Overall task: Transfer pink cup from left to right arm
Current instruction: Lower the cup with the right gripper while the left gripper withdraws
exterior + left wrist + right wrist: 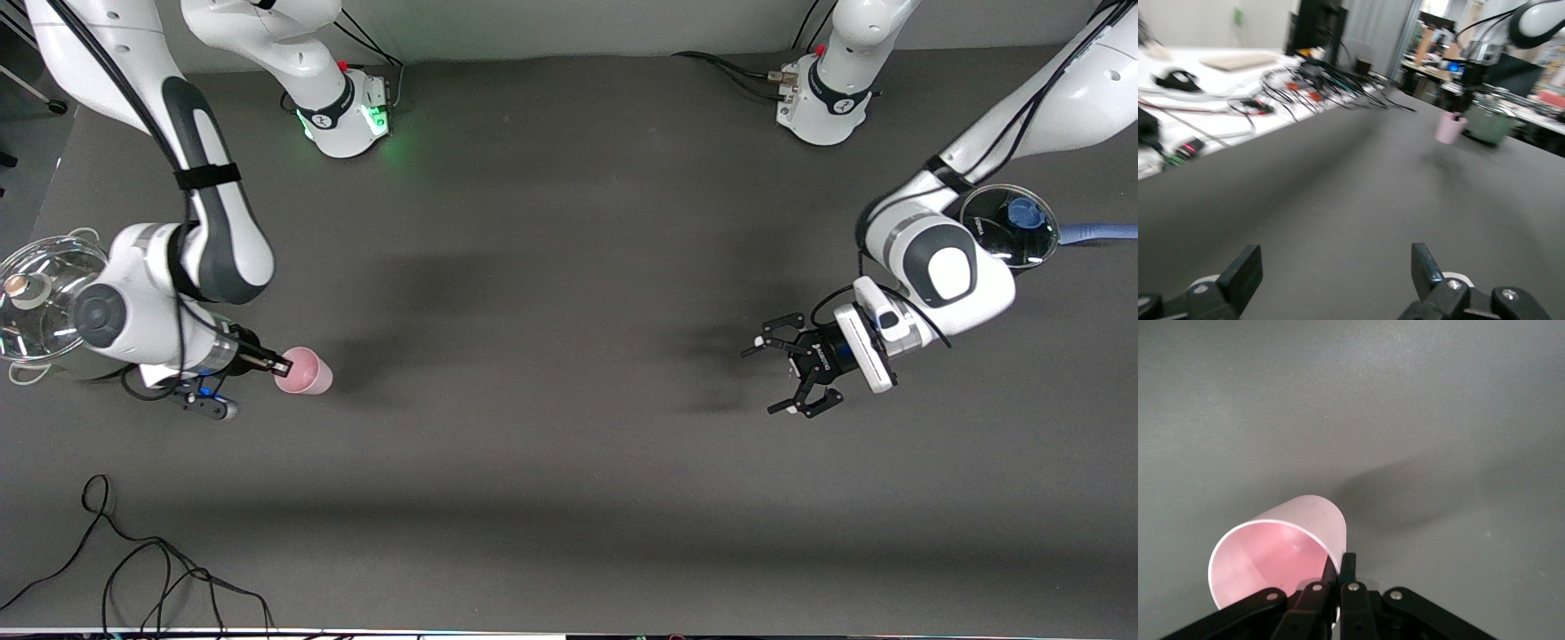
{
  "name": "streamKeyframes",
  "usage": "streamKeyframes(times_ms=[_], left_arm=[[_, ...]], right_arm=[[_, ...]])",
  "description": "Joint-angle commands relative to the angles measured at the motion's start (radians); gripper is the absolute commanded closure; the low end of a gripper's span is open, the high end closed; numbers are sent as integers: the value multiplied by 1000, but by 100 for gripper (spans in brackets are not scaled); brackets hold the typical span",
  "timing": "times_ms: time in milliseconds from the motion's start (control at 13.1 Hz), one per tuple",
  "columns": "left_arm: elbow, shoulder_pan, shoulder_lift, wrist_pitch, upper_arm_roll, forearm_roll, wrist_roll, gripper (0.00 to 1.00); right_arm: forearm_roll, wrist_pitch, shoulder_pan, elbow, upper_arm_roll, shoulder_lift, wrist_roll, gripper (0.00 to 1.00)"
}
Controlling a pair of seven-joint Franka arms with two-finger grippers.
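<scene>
The pink cup (304,372) is near the right arm's end of the table. My right gripper (281,364) is shut on its rim, one finger inside and one outside, and holds it tilted a little above the table. In the right wrist view the cup (1281,550) shows its open mouth, pinched by the gripper (1340,563). My left gripper (760,382) is open and empty, well above the table toward the left arm's end, and points at the cup. In the left wrist view its gripper (1335,267) is spread wide, with the cup (1449,127) small and far off.
A steel pot with a glass lid (44,302) stands beside the right arm's wrist. A pan with a glass lid and blue knob (1013,227) and a blue handle (1098,233) sits at the left arm's end. Black cables (133,569) lie near the front edge.
</scene>
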Motion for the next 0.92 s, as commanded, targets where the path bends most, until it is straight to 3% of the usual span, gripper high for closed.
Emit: streamKeyframes(times_ms=[0, 153, 230, 307, 383, 843], left_arm=[[80, 1, -91, -231, 66, 286, -393, 1], [171, 26, -94, -378, 72, 469, -614, 1], [203, 41, -94, -438, 74, 537, -689, 1], [232, 55, -94, -493, 74, 580, -743, 1], [258, 70, -97, -547, 74, 612, -785, 1], [445, 76, -170, -848, 62, 968, -1217, 1]], right_arm=[[-13, 100, 21, -79, -12, -12, -18, 100], [-13, 102, 21, -76, -14, 0, -28, 97], [-13, 100, 21, -76, -14, -3, -36, 38], [-13, 96, 21, -78, -14, -12, -36, 5], [-13, 88, 21, -78, -14, -18, -38, 0], [-28, -84, 23, -67, -15, -162, -36, 0]])
